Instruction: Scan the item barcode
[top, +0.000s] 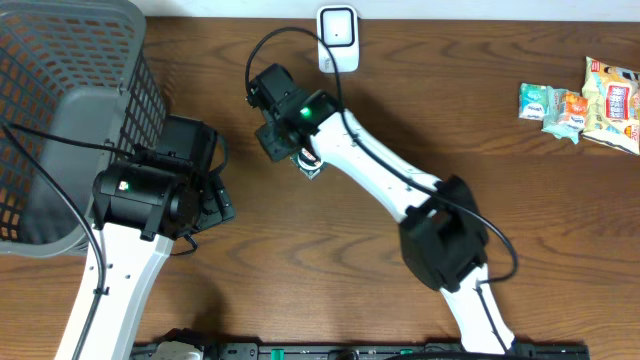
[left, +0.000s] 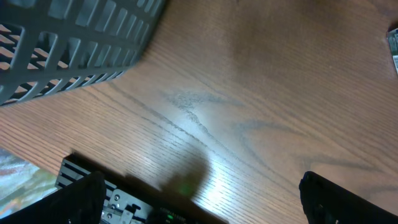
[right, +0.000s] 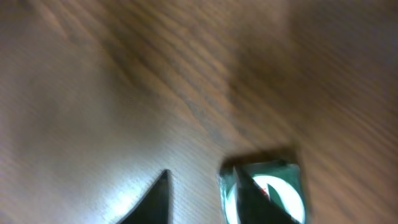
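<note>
The item (right: 273, 190) is a small green-and-white packet lying flat on the wooden table, seen in the overhead view as a small item (top: 313, 168) under the right arm's wrist. My right gripper (right: 201, 182) hovers low over it, jaws a narrow gap apart with only bare wood between them. Its right fingertip (right: 249, 199) overlaps the packet's left part. No barcode shows. A white scanner (top: 338, 38) stands at the table's back edge. My left gripper (left: 208, 198) is wide open and empty beside the basket, also seen as the left gripper (top: 216, 200) from overhead.
A large grey mesh basket (top: 60, 110) fills the far left. Several snack packets (top: 580, 100) lie at the far right. A black rail (top: 350, 350) runs along the table's front edge.
</note>
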